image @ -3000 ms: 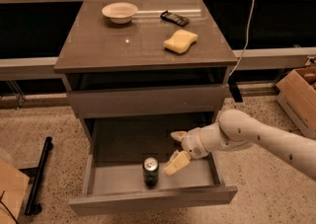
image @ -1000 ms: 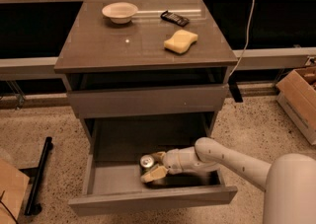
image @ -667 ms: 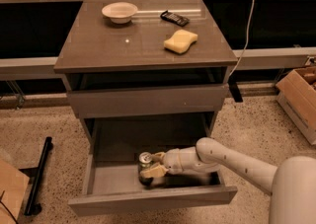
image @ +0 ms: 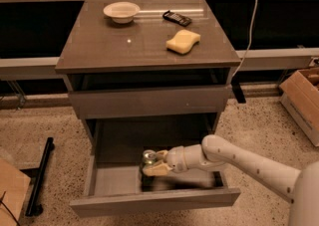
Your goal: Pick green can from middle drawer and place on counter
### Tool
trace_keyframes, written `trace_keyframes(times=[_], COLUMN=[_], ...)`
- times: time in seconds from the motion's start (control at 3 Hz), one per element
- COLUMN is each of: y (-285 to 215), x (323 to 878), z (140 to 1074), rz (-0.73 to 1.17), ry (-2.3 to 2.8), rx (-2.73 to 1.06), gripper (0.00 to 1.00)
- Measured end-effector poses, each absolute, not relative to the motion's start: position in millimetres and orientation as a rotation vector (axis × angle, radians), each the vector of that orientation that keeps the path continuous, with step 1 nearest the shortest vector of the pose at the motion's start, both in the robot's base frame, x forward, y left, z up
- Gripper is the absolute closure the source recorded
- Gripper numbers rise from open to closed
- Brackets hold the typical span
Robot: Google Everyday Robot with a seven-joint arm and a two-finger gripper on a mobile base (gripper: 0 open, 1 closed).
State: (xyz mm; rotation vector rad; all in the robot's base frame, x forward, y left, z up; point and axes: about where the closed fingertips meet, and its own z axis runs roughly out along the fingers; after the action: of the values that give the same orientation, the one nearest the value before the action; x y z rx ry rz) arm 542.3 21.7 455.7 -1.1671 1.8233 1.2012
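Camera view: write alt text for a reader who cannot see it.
The robot arm's tool reaches into the open middle drawer, right against the green can. On the counter above sit a white bowl, a yellow sponge and a small dark device.

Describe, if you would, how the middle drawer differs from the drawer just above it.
The middle drawer is pulled out, with its grey floor in view. The upper drawer is pushed in, and only its front shows. The middle drawer holds the green can, and the gripper is inside the drawer, right at the can. Nothing of the upper drawer's inside can be seen. Both have plain grey-brown fronts without handles.
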Motion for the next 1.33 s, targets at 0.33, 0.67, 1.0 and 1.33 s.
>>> trace_keyframes(times=[0.33,0.67,1.0,1.33], y=[5,-20,-41,-66], x=[527,498,480,497], z=[501,555,620,719], rz=[1.154,1.089,0.989,0.801], ry=[1.873,1.943,1.999,1.996], rx=[-1.212,-1.273,-1.342,-1.405], gripper=[1.00,1.00,1.00,1.00])
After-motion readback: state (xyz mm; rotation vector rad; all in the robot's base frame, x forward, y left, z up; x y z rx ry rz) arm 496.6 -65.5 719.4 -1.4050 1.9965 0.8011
